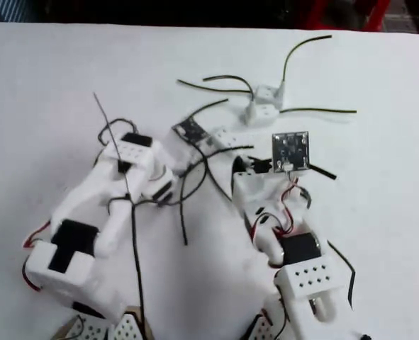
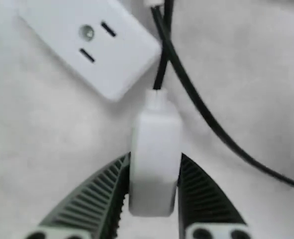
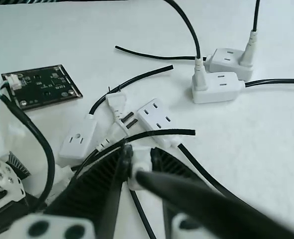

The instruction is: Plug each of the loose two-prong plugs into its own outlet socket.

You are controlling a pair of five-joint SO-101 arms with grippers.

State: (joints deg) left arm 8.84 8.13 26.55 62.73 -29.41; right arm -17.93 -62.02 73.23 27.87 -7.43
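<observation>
Left wrist view, left gripper point(image 2: 154, 159) clamping socket point(image 2: 154, 144), another point(image 2: 87, 45) near

The left arm point(image 1: 103, 205) extends low from the near edge of the table point(image 1: 46, 78) toward its middle, left gripper point(image 2: 154, 162) clamped on an outlet socket. The right arm point(image 1: 280, 234) extends alongside it, right gripper point(image 3: 140, 152) pinching a plug point(image 3: 137, 169).

One white arm point(image 1: 103, 205) and a second arm point(image 1: 280, 234) lean together over the table point(image 1: 46, 92); by their tips are outlet sockets point(image 1: 262, 105), black cords point(image 1: 322, 110) and a circuit board point(image 1: 291, 151)
</observation>
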